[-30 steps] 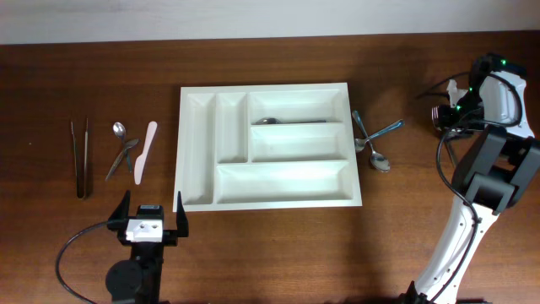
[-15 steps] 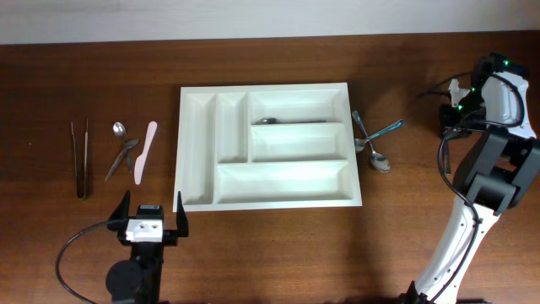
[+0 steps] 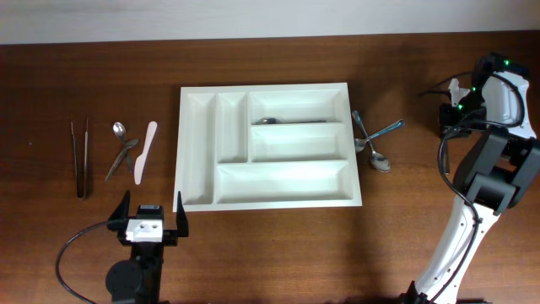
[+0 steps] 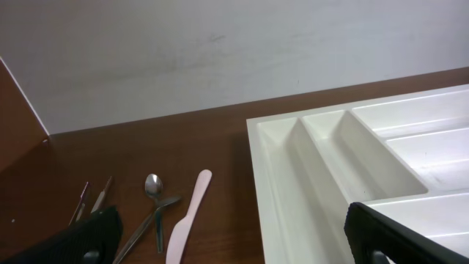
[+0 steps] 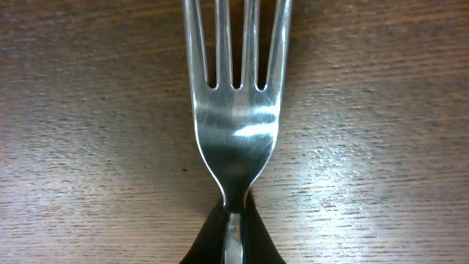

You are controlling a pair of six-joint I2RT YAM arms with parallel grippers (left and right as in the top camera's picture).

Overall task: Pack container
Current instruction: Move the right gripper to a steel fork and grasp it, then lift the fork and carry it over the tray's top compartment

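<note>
Right claw [image 5: 233, 235] is clamped on the fork [image 5: 234, 125] neck against the bench [image 5: 88, 147], clear only in its wrist view. Overhead puts it at 3 o'clock from the container [image 3: 283, 181], mid-bench. Left claw [image 3: 153, 209] spread wide, empty, at container's 7 o'clock.

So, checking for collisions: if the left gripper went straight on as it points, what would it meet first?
Probably the back wall, passing above the near left corner of the container, in line with one finger of the left gripper; the pale spatula lies below its path.
</note>
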